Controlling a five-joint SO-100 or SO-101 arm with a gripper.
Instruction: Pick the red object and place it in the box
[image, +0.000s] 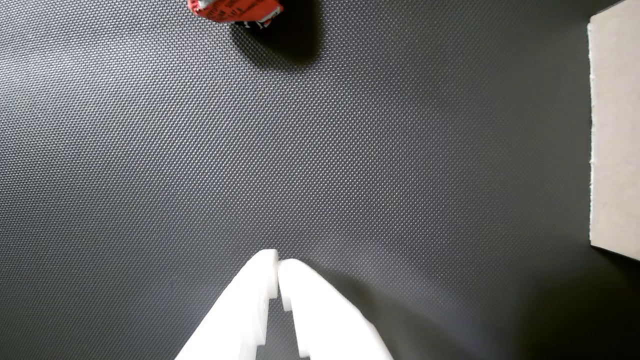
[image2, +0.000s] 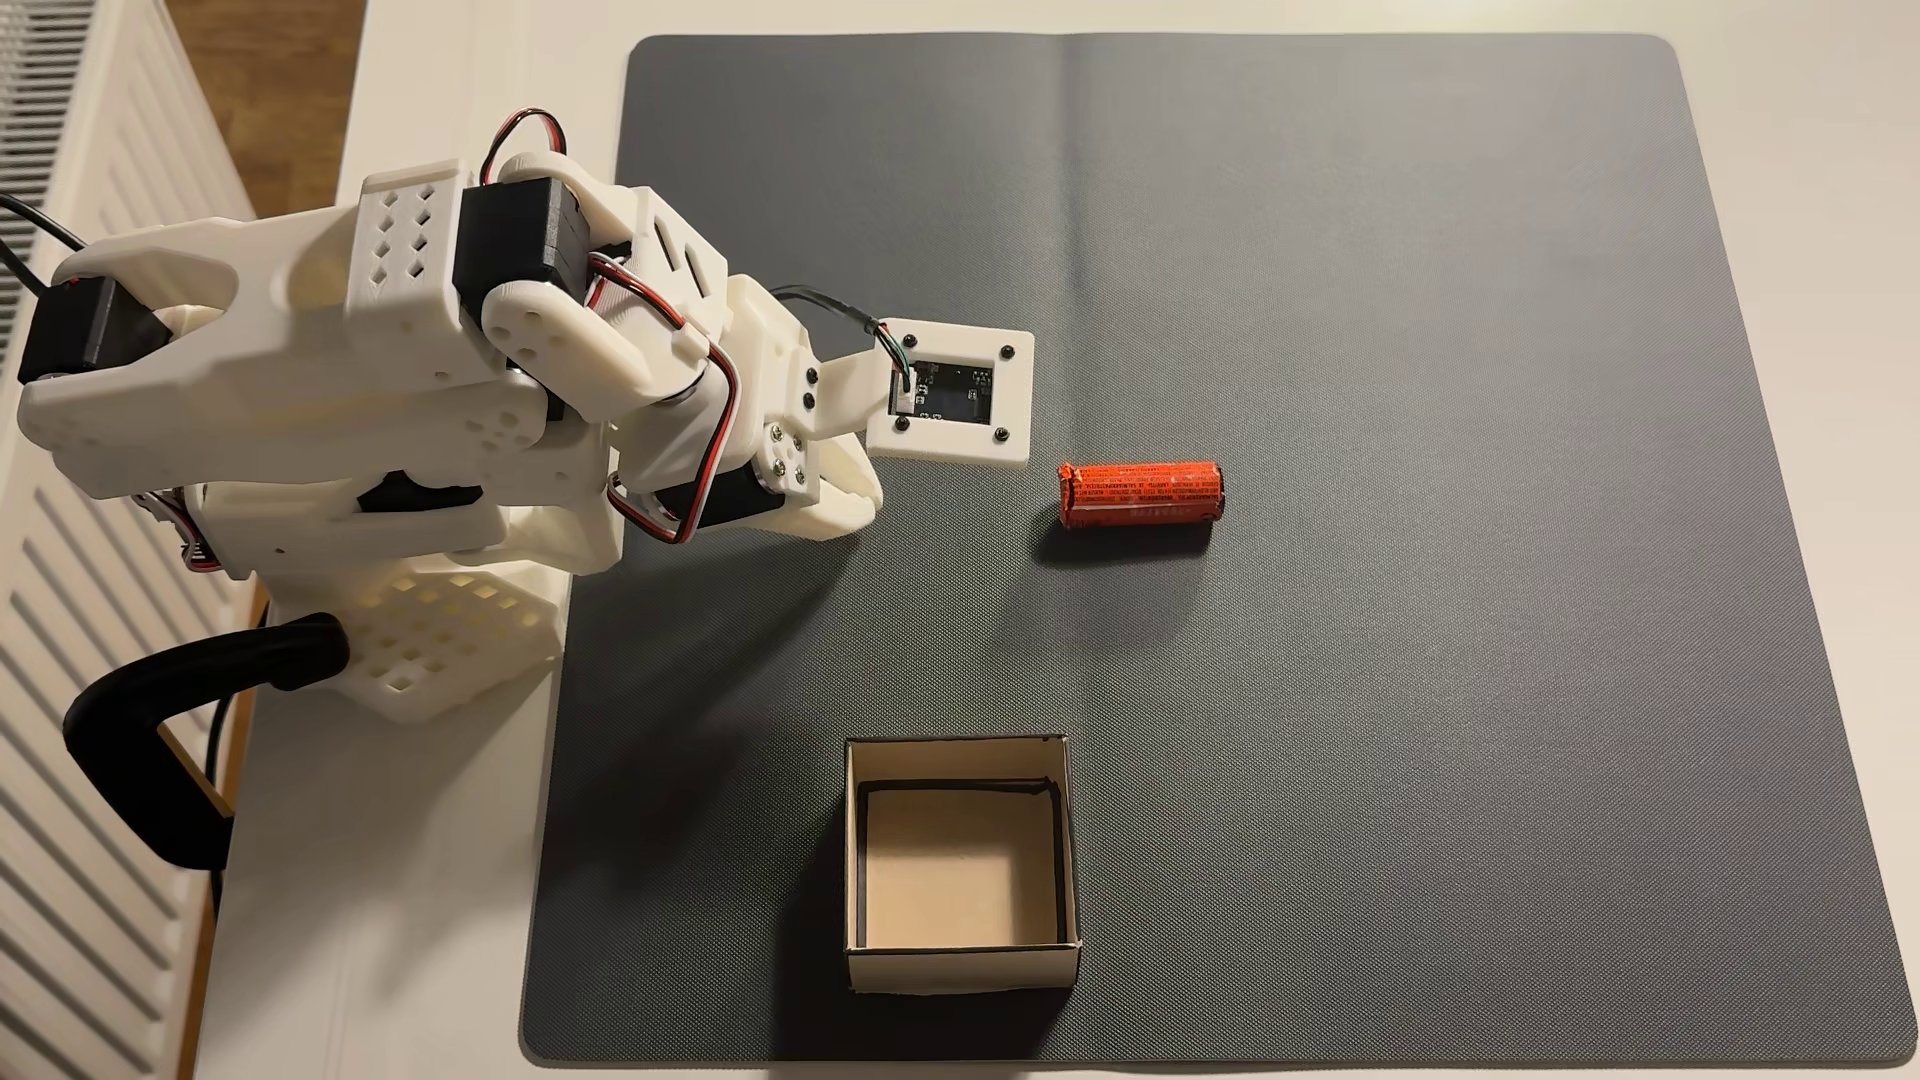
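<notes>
Red object (image2: 1140, 495): orange-red cyl, dark print, crimped end.

Home room: white radiator (image2: 62, 582), wood floor (image2: 281, 83), white table (image2: 416, 935).

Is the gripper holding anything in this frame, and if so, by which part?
Nothing is held. The gripper is shut and empty over the bare mat. The red object lies on the mat, apart from it.

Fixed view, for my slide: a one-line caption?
Robot arm's gripper poised beside a red cylinder on a dark mat, empty cardboard box nearby.
</notes>
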